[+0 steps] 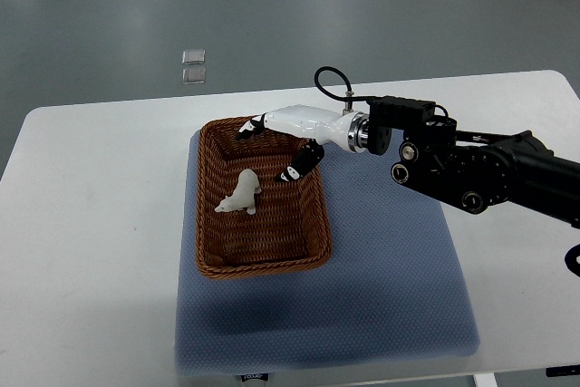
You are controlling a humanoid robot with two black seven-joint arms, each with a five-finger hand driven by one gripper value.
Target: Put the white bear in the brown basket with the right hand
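The white bear (pixel 241 195) lies on the bottom of the brown wicker basket (pixel 219 265), left of its middle. My right hand (pixel 274 147) reaches in from the right over the basket's far right part. Its fingers (pixel 298 167) are spread and hold nothing. The hand is a little above and to the right of the bear, apart from it. The left arm does not show.
The basket stands on a blue mat (pixel 381 287) on a white table (pixel 82 224). My black right forearm (pixel 480 169) lies over the mat's right side. Two small clear squares (pixel 193 65) lie on the grey floor beyond the table.
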